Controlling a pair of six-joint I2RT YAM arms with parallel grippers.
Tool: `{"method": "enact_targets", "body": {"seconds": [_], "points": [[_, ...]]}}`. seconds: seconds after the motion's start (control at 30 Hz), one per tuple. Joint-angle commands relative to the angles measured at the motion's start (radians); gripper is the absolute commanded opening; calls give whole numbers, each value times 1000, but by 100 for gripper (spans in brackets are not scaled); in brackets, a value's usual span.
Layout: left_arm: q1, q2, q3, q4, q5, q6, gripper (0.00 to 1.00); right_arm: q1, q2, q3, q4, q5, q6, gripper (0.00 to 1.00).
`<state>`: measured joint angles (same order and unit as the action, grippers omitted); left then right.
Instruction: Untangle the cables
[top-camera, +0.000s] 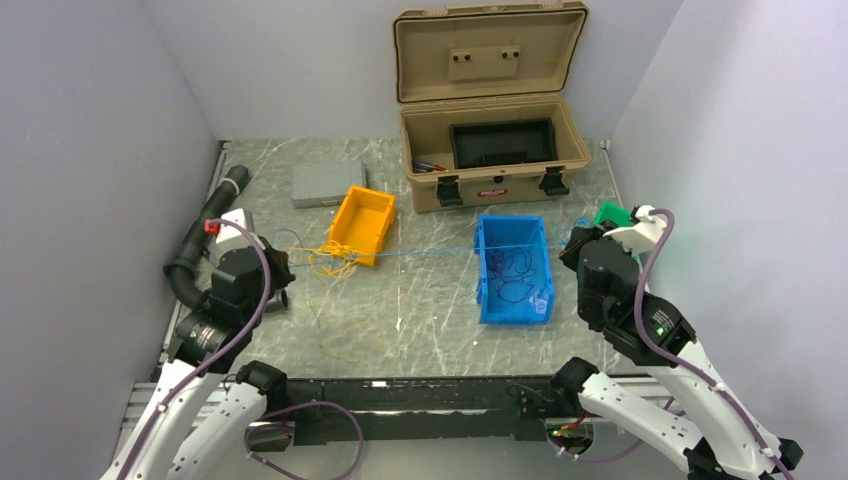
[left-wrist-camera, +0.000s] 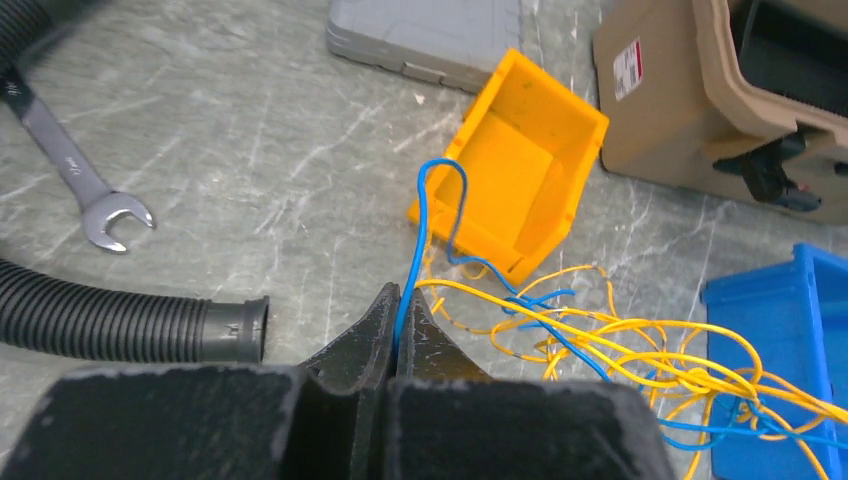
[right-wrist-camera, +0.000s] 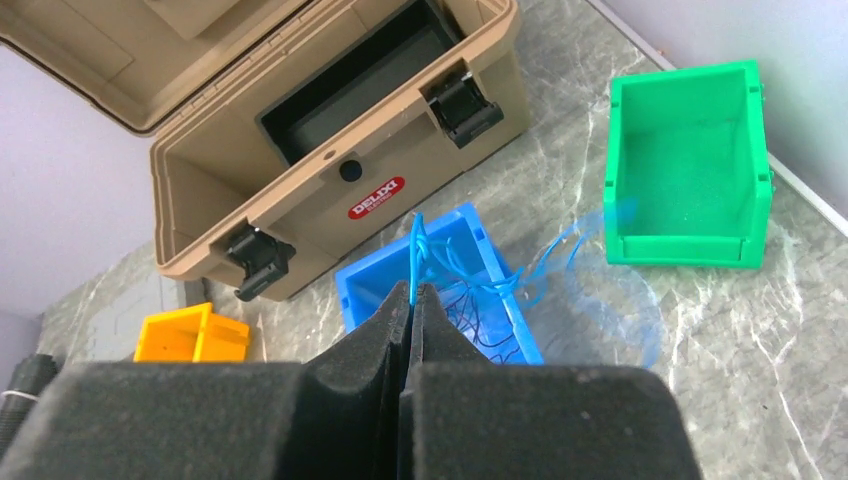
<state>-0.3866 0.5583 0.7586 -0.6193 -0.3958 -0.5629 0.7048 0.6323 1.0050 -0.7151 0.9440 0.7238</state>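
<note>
Nearby, yellow bin (left-wrist-camera: 520, 160) beside cables (left-wrist-camera: 600, 330)

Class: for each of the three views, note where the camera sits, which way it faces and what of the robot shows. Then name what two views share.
Top external: above and behind the arms, looking down on the grey marbled table; both arms show.
Left wrist: on the left arm, facing the yellow plastic bin; left gripper shows, shut on the thin blue wire.
Right wrist: on the right arm, facing the open tan toolbox; right gripper shows, shut on that wire.
Shared: both wrist views show that bin.
</note>
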Motion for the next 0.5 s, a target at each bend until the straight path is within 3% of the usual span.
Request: {"method": "enact_targets", "body": {"seconds": [0.0,0.07,0.13,0.3,0.37,0.47], "points": [[15,-24,49,-88,-232,-6,0,-11,-10,53,-23,169,-47,0],[16,-14,63,-106,-235,7,0,-10,-15,54,28,154,-114,0],[16,-19,57,-62,-156,67,0,-12,-16,44,126,38,-229,0],[15,-70,-12,213,313,254,0,-11,38,43,320,-688,-461,0],[15,-76,-16,263,403,263,0,-10,102,66,350,-997,-470,0],[16,-56,7,281,475,283,0,-8,225,108,354,-1260,-471,0]]}}
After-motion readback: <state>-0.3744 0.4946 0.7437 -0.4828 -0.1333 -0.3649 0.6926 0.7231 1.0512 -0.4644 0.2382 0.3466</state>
